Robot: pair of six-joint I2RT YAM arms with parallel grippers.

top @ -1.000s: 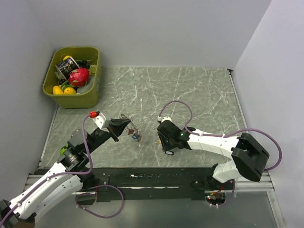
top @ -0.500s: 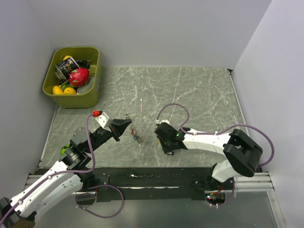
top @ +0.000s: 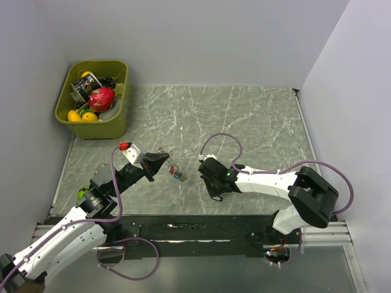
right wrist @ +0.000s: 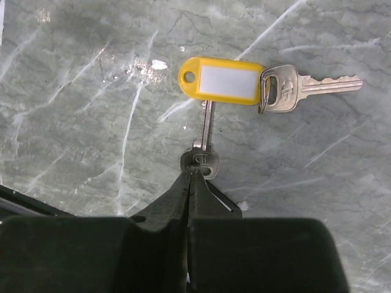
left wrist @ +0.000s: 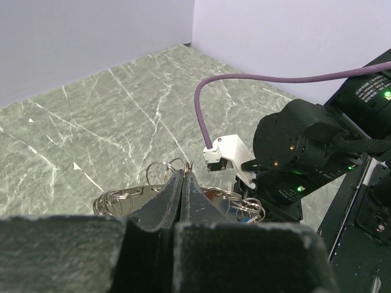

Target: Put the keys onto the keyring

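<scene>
My left gripper [top: 161, 160] is shut on the keyring [top: 174, 170], a bunch of thin metal rings, and holds it above the table. In the left wrist view the shut gripper [left wrist: 183, 174] pinches one ring, and the other rings [left wrist: 122, 198] fan out on both sides. My right gripper [top: 206, 178] is low over the table just right of the keyring. In the right wrist view it [right wrist: 194, 172] is shut on the head of a silver key [right wrist: 204, 143]. The blade points at a yellow tag [right wrist: 225, 80]. A second silver key [right wrist: 299, 88] hangs on the tag and lies flat.
A green bin [top: 113, 125] of toy fruit and odds stands at the back left corner. Grey walls close the table on the left, back and right. The right arm's purple cable [left wrist: 256, 78] loops close in front of the left gripper.
My left gripper has kept the keyring in about the same place. The right gripper has shifted slightly down. The left stays shut; the right has just closed.
</scene>
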